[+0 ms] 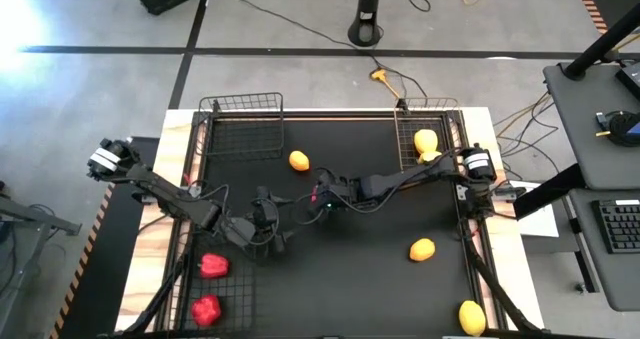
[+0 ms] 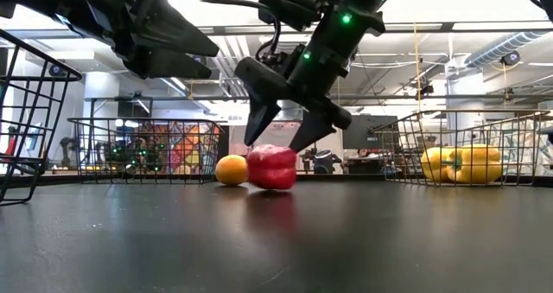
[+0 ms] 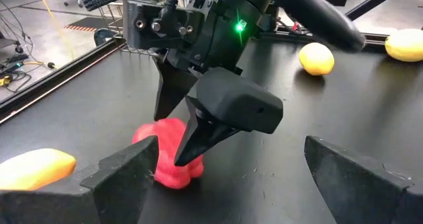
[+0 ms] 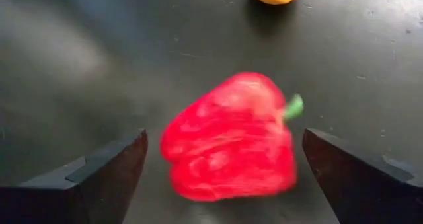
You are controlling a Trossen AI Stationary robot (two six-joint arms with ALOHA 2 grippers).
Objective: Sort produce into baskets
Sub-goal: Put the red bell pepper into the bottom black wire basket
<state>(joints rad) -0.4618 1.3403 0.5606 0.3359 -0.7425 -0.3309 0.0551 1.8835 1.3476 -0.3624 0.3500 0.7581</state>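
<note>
Baskets ringed the dark table [image 1: 380, 279]. A wire basket [image 1: 432, 129] at the far right corner held yellow peppers [image 1: 426, 141]; another basket [image 1: 241, 124] at the far left showed nothing inside. Two red peppers [image 1: 212, 266] lay on mesh at the near left. Loose on the table lay an orange oval [image 1: 299, 160], two yellow pieces [image 1: 422, 249] toward the right, and a red bell pepper [image 4: 231, 141] at the middle. The right hand [image 2: 285, 133] hung just above that pepper, fingers spread wide to either side, grasping nothing. The left hand [image 1: 268, 231] waited close by, released.
</note>
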